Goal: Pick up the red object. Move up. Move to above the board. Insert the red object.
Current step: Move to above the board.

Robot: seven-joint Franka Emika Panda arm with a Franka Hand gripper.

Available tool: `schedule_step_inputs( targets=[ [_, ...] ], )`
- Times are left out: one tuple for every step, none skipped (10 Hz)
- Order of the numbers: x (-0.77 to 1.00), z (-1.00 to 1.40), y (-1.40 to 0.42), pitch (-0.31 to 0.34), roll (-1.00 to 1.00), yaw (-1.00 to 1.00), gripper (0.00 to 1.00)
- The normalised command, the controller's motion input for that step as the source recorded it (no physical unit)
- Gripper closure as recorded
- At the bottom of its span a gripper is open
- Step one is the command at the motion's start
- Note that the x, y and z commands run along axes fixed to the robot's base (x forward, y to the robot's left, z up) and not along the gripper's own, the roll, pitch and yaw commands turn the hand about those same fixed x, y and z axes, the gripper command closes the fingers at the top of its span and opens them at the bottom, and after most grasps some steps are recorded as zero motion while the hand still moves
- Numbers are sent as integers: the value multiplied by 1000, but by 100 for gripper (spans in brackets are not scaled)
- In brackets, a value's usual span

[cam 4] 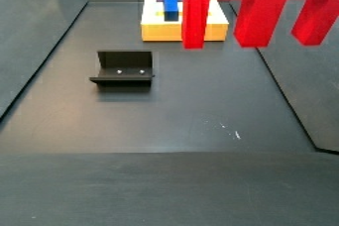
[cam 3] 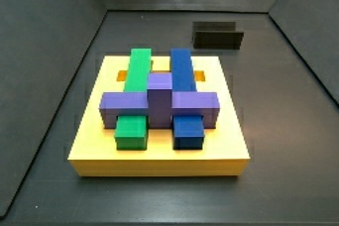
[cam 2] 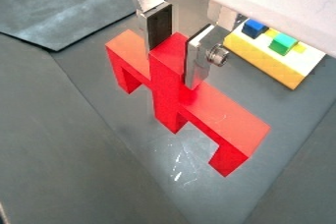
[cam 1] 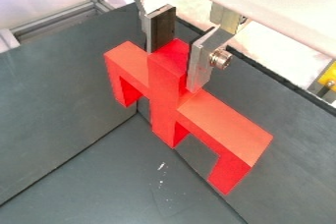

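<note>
I see the gripper (cam 1: pixel 184 43) with its fingers on either side of the central stem of the red blocky object (cam 1: pixel 184 110), which hangs clear above the floor. The yellow slotted board (cam 3: pixel 159 156) carries the crossing blocks (cam 3: pixel 162 96). The dark L-shaped fixture (cam 3: pixel 219 38) stands behind the board, apart from it.

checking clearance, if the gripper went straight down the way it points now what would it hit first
Probably only bare grey floor. The gripper grips the red object by its stem; the board sits off to the side.
</note>
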Motion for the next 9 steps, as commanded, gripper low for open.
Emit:
schedule_step_inputs(
  targets=[
    [178,137,-1400,151,-26,-386,100],
    [171,133,-1400,127,0,-318,100],
    [165,134,-1400,89,11,-221,100],
    [163,134,-1400,14,-34,-66,100],
    [163,135,-1400,21,-24,-39,100],
    [162,140,-1400,26,-15,-16,100],
    [163,143,-1400,22,-43,-13,100],
    [165,150,-1400,35,3,5,100],
    [174,158,-1400,61,-17,2,100]
  ],
)
